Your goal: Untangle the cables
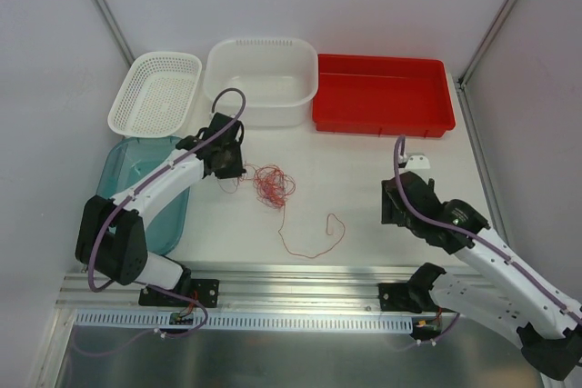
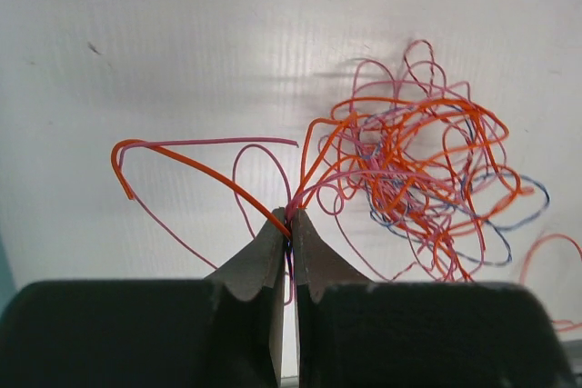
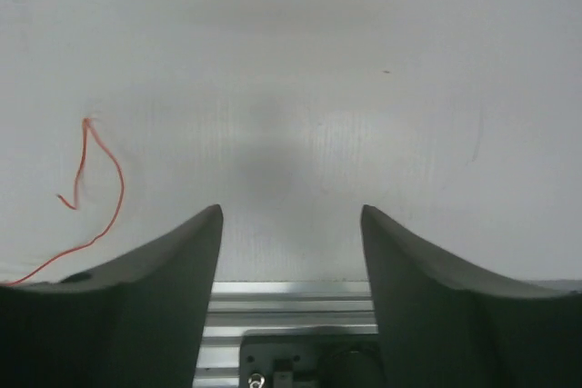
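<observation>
The left arm is stretched forward over a teal bin (image 1: 123,165). The left gripper (image 2: 291,220) is raised above the white table (image 1: 364,170) and pinched shut on a few strands of the cables (image 2: 409,170). These are bunched in a red-orange, pink and dark tangle mid-table, just beside it. The right arm is folded low on the right, and the right gripper (image 3: 291,215) is held wide with nothing between its fingers. A loose strand (image 1: 314,243) is looped nearer the rail (image 1: 300,279). A basket (image 1: 155,88), tub (image 1: 262,79) and red tray (image 1: 382,93) are lined along the far edge, and white walls are set around.
</observation>
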Tool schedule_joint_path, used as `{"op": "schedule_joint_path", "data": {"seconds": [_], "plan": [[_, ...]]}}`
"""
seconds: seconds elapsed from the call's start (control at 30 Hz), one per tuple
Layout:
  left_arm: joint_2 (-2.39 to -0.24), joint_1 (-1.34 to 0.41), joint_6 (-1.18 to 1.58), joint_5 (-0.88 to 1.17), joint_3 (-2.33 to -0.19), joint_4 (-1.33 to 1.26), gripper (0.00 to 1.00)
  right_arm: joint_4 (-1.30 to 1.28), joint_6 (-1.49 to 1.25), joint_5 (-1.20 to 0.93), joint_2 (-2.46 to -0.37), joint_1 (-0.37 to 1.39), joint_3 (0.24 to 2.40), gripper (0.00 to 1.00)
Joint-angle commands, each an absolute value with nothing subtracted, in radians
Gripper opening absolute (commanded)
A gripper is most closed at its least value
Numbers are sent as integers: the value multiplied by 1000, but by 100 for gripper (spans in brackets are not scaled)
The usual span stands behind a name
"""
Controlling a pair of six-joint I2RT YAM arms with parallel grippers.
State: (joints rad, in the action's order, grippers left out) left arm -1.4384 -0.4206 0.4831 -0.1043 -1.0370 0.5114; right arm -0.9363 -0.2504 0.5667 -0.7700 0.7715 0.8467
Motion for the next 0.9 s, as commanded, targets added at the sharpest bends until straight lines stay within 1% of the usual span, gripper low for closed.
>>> {"op": "schedule_joint_path", "data": {"seconds": [0.0,0.03,0.13,0.17,0.27,0.3,0.37,0.4,0.5,0.53,0.63,0.7,0.73,0.87], "plan": [[-1390,-436,426,-32,-1066,546,0,-807,-180,392,-787,764,884,71],[-1378,-436,419,-25,-1066,551,0,-778,-154,285,-793,765,887,78],[-1368,-439,411,-15,-1068,552,0,-663,-112,131,-825,767,891,84],[-1367,-439,407,-12,-1066,552,0,-626,-117,32,-834,765,885,84],[-1368,-440,399,-11,-1060,552,0,-422,-227,-133,-874,779,815,85],[-1367,-440,399,-15,-1057,552,0,-296,-260,-155,-900,799,767,85],[-1367,-440,402,-17,-1049,552,0,-174,-379,-152,-934,830,721,85],[-1365,-442,405,-21,-1045,551,0,-50,-411,-138,-951,872,689,85],[-1361,-445,400,-28,-1037,551,0,99,-469,-74,-1070,958,689,84],[-1361,-445,396,-32,-1034,551,0,118,-475,-51,-1130,977,712,85],[-1350,-446,387,-60,-1025,551,0,164,-514,-8,-1213,1043,762,85],[-1342,-446,388,-66,-1023,551,0,140,-583,90,-1287,1066,790,84],[-1341,-446,388,-67,-1026,551,0,127,-609,135,-1313,1069,802,83],[-1322,-446,380,-103,-1023,551,0,91,-681,185,-1414,1088,862,77]]}}
